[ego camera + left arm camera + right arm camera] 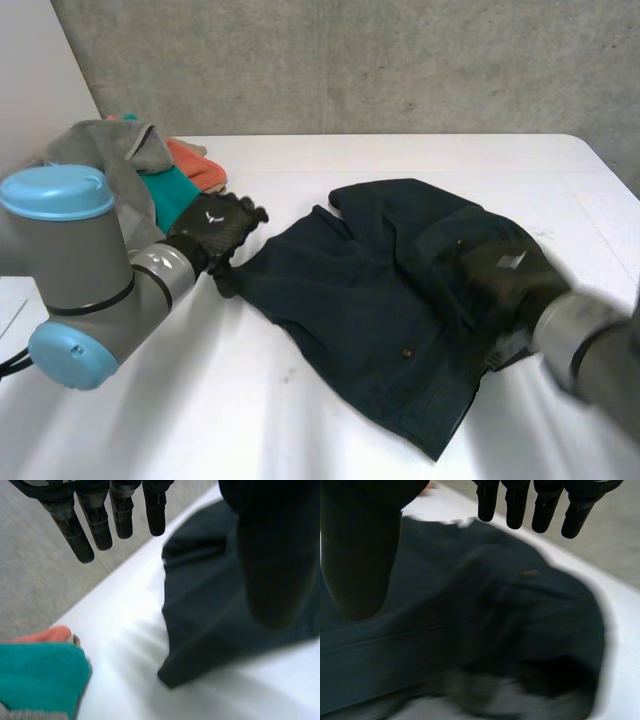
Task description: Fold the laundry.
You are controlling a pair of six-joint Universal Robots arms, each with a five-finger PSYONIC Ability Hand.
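Observation:
A dark navy garment (390,300) lies partly folded on the white table (300,420); it looks like shorts with buttons. My left hand (215,228) hovers just off the garment's left edge, fingers (95,525) straight and holding nothing. The garment's left corner (200,645) lies below that hand's thumb. My right hand (505,280) is over the garment's right side, fingers (540,505) straight and spread above the dark cloth (485,630). Nothing is pinched in either hand.
A pile of other laundry sits at the table's back left: a grey piece (120,160), a teal piece (170,195) and an orange piece (195,160). Teal cloth (40,675) lies close beside my left hand. A concrete wall (350,60) stands behind the table.

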